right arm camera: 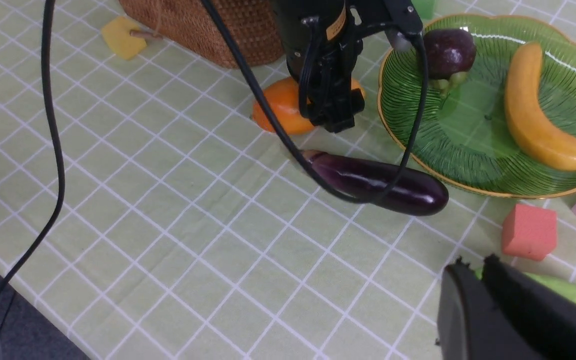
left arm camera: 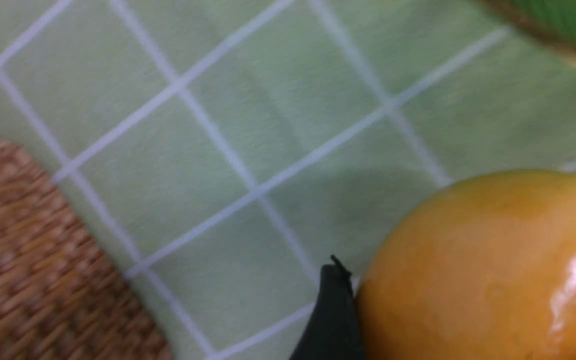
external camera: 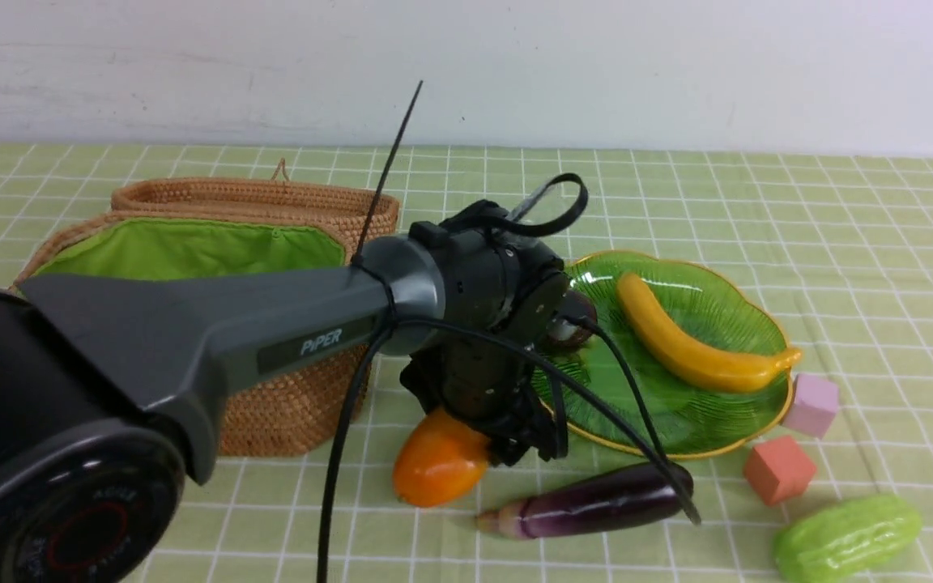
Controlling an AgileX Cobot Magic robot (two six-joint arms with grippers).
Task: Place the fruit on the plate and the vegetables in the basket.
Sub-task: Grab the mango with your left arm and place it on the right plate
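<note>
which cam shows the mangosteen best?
Right wrist view: the mangosteen sits in clear sight on the plate, nearly whole. Front view shows only a dark sliver behind the left arm. Left wrist view misses it; just mango, cloth, basket and plate edge.

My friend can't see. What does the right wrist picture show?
The robot's left gripper is down at a glossy orange-yellow toy mango. Beside it lie a long dark purple eggplant and a green glass plate holding a yellow banana and a round purple mangosteen.
</note>
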